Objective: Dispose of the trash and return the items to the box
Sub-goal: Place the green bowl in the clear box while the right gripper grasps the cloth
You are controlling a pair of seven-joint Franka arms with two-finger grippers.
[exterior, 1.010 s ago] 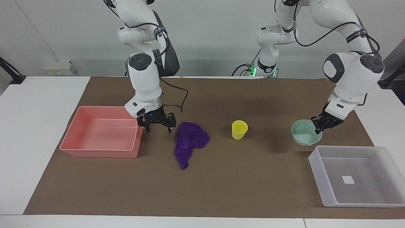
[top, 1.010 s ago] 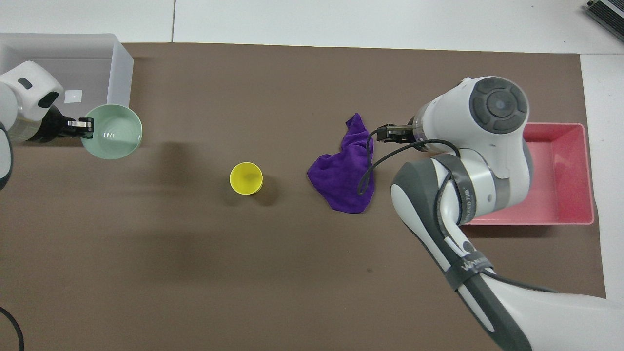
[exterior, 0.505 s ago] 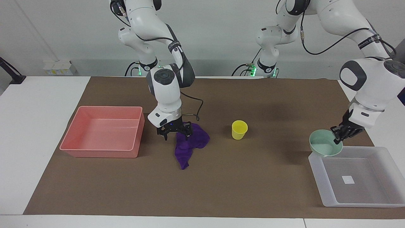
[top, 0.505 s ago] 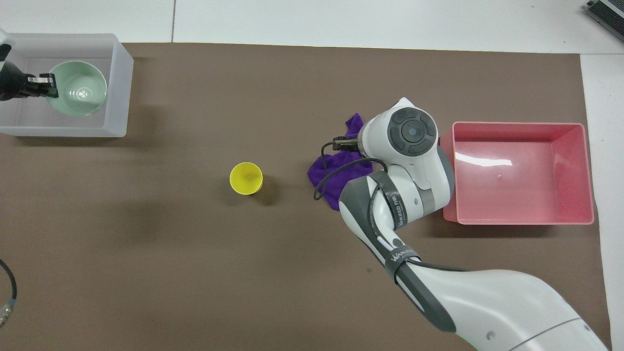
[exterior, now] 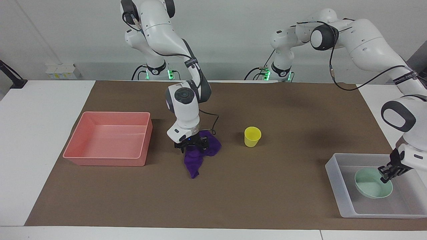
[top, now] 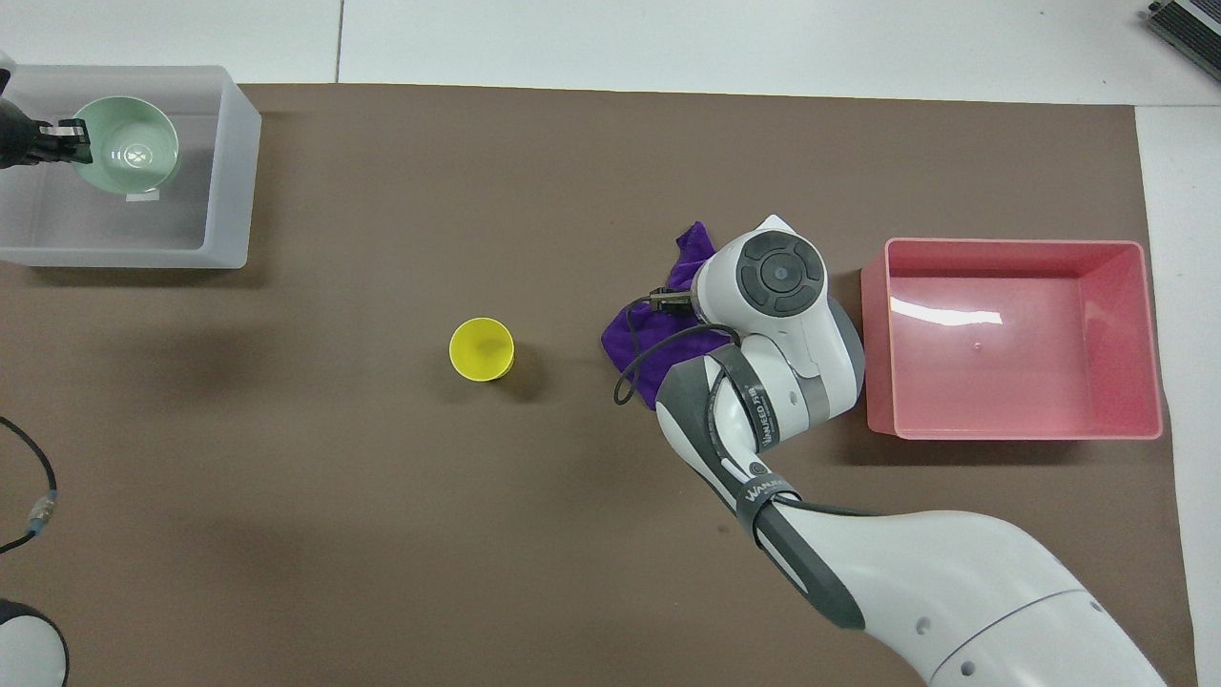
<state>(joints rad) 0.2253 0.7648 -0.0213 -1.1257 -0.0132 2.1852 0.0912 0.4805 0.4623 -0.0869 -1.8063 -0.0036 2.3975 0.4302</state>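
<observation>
The purple cloth [exterior: 196, 158] lies on the brown mat between the pink bin and the yellow cup [exterior: 252, 136]. My right gripper [exterior: 194, 147] is down on the cloth's upper part, open, with its fingers in the fabric. In the overhead view the right wrist covers only the right part of the cloth [top: 634, 334]. My left gripper [exterior: 388, 172] is shut on the rim of the mint-green bowl [exterior: 372, 183] and holds it inside the translucent tray [exterior: 337, 180]. I cannot tell if the bowl rests on the tray's floor. The bowl [top: 129, 143] and the left gripper [top: 67, 141] also show in the overhead view.
The pink bin [exterior: 106, 140] stands empty at the right arm's end of the mat, beside the cloth. The yellow cup [top: 482, 348] stands upright alone mid-mat. The tray [top: 229, 172] sits at the left arm's end. A cable loop hangs by the right wrist.
My left gripper carried the bowl from the mat over the tray's wall and down into the tray. My right gripper moved from beside the pink bin onto the cloth and lowered into it.
</observation>
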